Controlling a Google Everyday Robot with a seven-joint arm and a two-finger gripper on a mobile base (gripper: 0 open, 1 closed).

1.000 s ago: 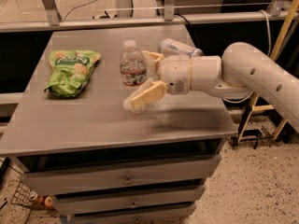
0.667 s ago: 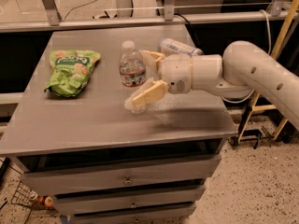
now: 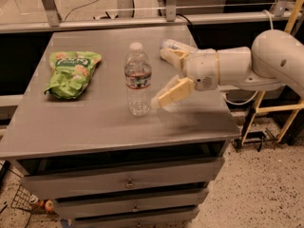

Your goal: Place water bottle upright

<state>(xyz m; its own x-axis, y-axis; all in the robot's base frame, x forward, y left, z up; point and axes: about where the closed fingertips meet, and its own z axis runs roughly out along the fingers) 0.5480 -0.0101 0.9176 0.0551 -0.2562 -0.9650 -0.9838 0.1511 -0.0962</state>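
The water bottle (image 3: 138, 80) stands upright on the grey table (image 3: 95, 127), near its middle. It is clear and ribbed, with a white cap and a dark label band with red marks. My gripper (image 3: 167, 75) is just to the right of the bottle, at label height. It is open and empty, with tan fingers (image 3: 174, 92) spread apart, and is not touching the bottle. The white arm (image 3: 247, 68) reaches in from the right.
A green snack bag (image 3: 71, 72) lies at the table's left. A pale white-blue object (image 3: 172, 44) lies behind the gripper's upper finger, partly hidden. The table has drawers below (image 3: 128, 182) and a rail behind (image 3: 142, 20). A yellow frame (image 3: 285, 108) stands at right.
My gripper has drawn back a little to the right, leaving a gap to the bottle. The bottle stays upright. The view has not shifted.
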